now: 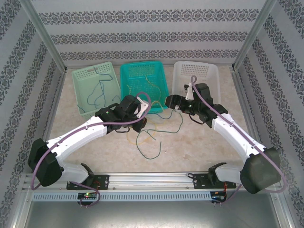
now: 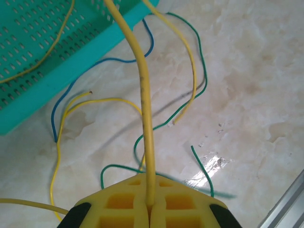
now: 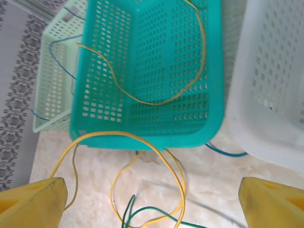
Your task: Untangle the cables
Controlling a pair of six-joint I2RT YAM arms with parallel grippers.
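My left gripper (image 2: 151,190) is shut on a yellow cable (image 2: 145,95) that runs straight up from its yellow fingers (image 2: 118,202) toward the teal basket (image 2: 57,57). Under it on the table lie tangled blue (image 2: 102,61), dark green (image 2: 202,61) and more yellow (image 2: 59,156) cables. From above, the left gripper (image 1: 141,124) sits over the tangle (image 1: 152,142). My right gripper (image 1: 170,101) hangs open in front of the teal basket (image 3: 152,137), above yellow loops (image 3: 178,185) and a green strand (image 3: 156,209), touching none. Its fingers (image 3: 33,202) stand wide apart.
Three baskets line the back: light green (image 1: 81,76) with a blue wire (image 1: 97,92) in it, teal (image 1: 124,76) with a yellow wire (image 3: 156,102) in it, and white (image 1: 211,71). Patterned walls close in both sides. The metal rail (image 1: 152,179) runs along the near edge.
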